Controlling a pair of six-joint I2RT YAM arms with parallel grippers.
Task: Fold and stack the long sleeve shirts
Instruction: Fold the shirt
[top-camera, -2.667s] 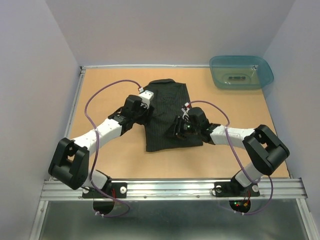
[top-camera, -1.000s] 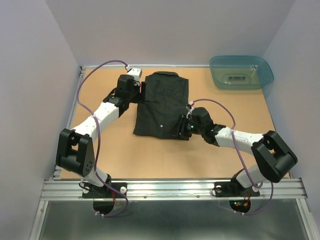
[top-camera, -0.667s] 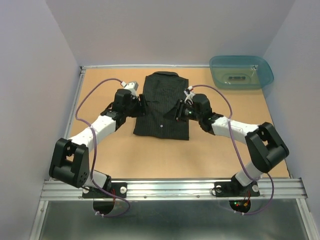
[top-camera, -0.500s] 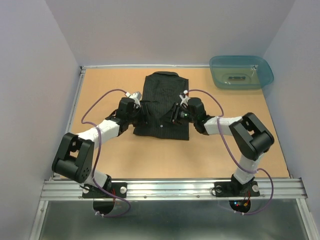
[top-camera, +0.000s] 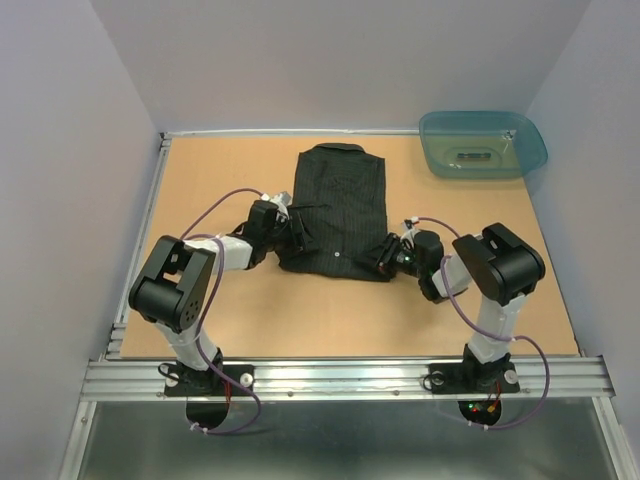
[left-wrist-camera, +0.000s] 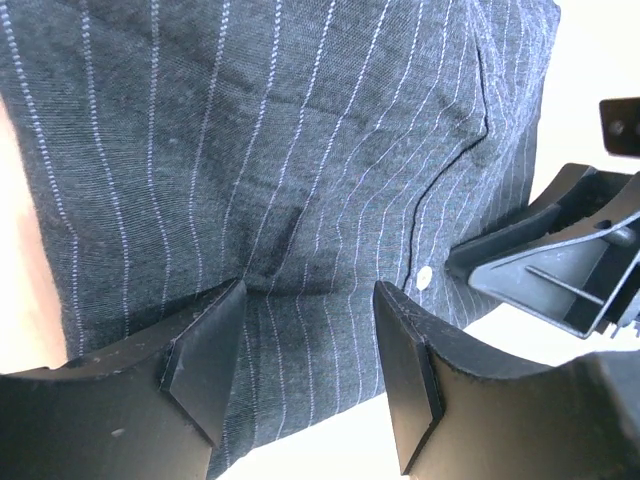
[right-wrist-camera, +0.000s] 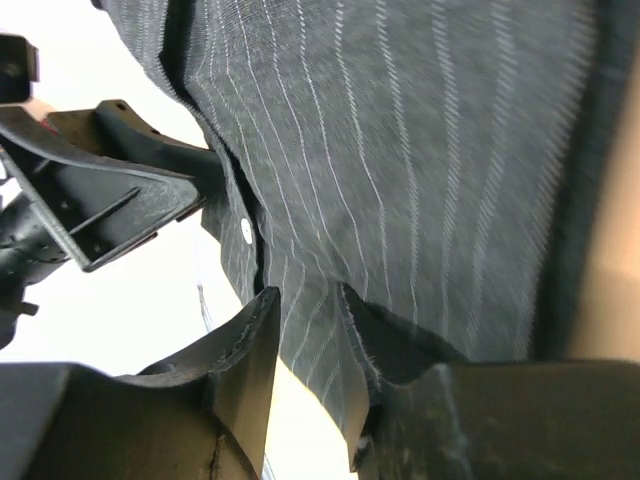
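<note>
While the folded black shirt (top-camera: 338, 205) is laid flat on the table (top-camera: 220, 170) | left claw (top-camera: 297, 235): spread apart, set at the near-left hem | right claw (top-camera: 385, 258): slightly open at the near-right hem

Centre of desk (top-camera: 200, 170), toward the back: shirt (top-camera: 337, 205) lying flat, collar at the far edge, hem toward the arm bases. Far right corner: tub (top-camera: 483, 143), well apart from shirt. At the shirt's near left edge, left gripper (top-camera: 297, 237); at its near right corner, right gripper (top-camera: 386, 260).
</note>
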